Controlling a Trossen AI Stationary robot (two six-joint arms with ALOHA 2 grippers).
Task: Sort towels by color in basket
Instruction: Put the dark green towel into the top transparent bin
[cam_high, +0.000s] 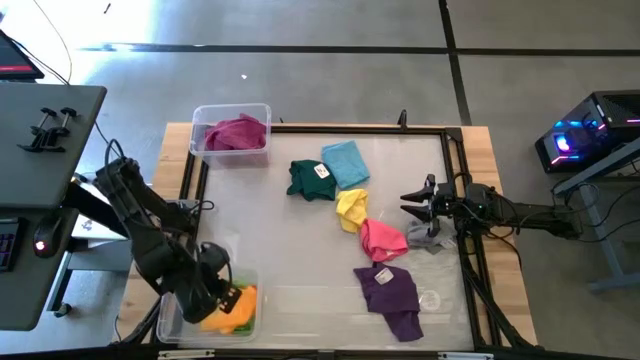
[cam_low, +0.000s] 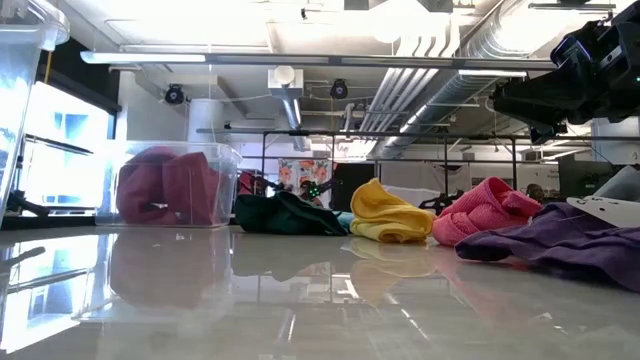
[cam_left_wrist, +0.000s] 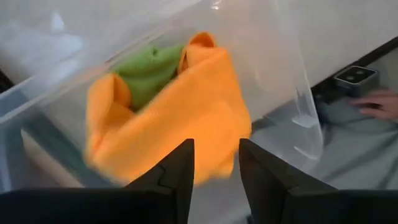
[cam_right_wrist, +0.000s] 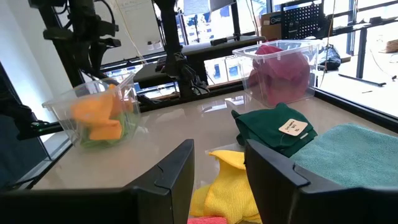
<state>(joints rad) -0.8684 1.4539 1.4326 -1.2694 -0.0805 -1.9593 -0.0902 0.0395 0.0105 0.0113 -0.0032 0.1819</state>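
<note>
- High view: you see two clear bins. The far one (cam_high: 232, 131) holds one magenta towel (cam_high: 238, 132); the near one (cam_high: 205, 310) holds one orange towel (cam_high: 234, 303) over a lime one. Six towels lie loose on the table: dark green (cam_high: 310, 179), light blue (cam_high: 346, 163), yellow (cam_high: 352, 208), pink (cam_high: 382, 239), gray, and purple (cam_high: 392, 294), whose long axis runs toward the near edge.
- Left wrist view: your left gripper (cam_left_wrist: 216, 163) hangs unclenched, empty, above the orange towel.
- Right wrist view: your right gripper (cam_right_wrist: 219, 163) is parted, empty, pointing toward the yellow towel.
</note>
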